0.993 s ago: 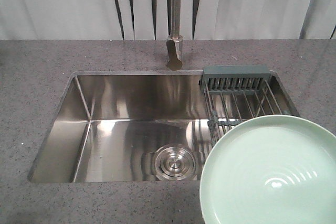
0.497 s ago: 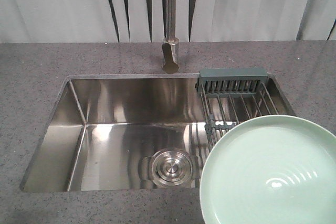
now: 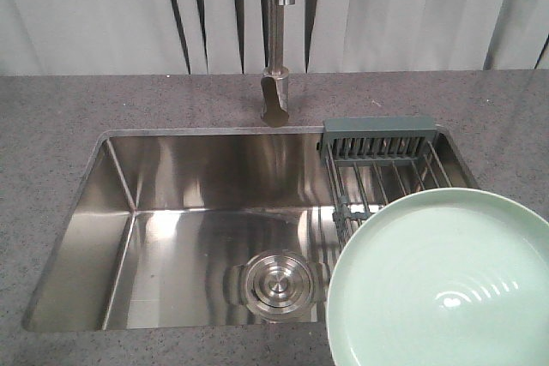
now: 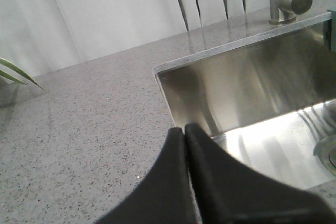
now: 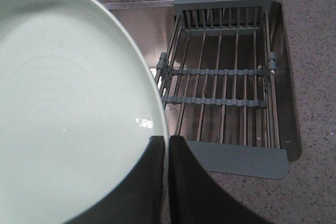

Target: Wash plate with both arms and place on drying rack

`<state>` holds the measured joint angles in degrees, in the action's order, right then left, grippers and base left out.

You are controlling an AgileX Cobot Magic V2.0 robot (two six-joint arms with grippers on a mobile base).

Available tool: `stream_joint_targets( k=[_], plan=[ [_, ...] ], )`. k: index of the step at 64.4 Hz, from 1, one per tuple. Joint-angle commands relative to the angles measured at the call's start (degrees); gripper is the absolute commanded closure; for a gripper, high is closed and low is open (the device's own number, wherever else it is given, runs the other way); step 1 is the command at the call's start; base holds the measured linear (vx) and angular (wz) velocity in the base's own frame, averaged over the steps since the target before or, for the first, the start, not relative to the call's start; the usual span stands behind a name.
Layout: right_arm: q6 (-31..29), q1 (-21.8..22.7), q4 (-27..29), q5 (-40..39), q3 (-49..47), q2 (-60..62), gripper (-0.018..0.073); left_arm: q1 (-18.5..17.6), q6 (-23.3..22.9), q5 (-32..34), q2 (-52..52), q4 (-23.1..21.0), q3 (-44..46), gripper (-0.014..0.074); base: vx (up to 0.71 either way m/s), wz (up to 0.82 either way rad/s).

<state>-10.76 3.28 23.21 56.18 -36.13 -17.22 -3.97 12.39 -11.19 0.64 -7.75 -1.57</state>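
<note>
A pale mint-green plate [image 3: 437, 285] fills the near right of the front view, its face with faint concentric rings turned up toward the camera, held clear of the grey speckled surface [image 3: 51, 143]. Its far rim overlaps the near part of the drying rack [image 3: 386, 165], which spans the right end of the stainless steel sink [image 3: 171, 177].

In the right wrist view the right fingers [image 5: 147, 182] are clamped on the plate's near rim, one black finger over the face and the other outside the edge. There the plate [image 5: 68, 103] sits to the left of the rack [image 5: 226, 72], covering part of its left side. The rack's steel rods, grey-green cross bars and slotted caddy carry nothing.

The left fingers [image 4: 168, 182] are pressed together with nothing between them, poised over the surface just beside the sink's left rim. A few green leaf tips [image 4: 16, 74] show at the far left of that view.

A steel faucet [image 3: 276, 49] rises from the surface behind the sink, in front of pale vertical curtains [image 3: 412, 15]. The round drain [image 3: 276, 285] sits in the basin floor, left of the plate.
</note>
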Motion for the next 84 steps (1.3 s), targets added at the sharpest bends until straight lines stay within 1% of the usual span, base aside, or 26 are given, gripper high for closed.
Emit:
stream_joint_targets(
  k=[1, 84],
  plan=[
    [-0.15, 0.32, 1.18, -3.81, -1.33, -0.68, 0.0561, -0.37, -0.48, 4.03, 0.74, -0.24, 1.5, 0.0603, 0.04, 0.0],
    [-0.19, 0.32, 1.18, -3.81, -1.33, -0.68, 0.0561, -0.37, -0.48, 4.03, 0.74, -0.24, 1.5, 0.0603, 0.03, 0.01]
  ],
)
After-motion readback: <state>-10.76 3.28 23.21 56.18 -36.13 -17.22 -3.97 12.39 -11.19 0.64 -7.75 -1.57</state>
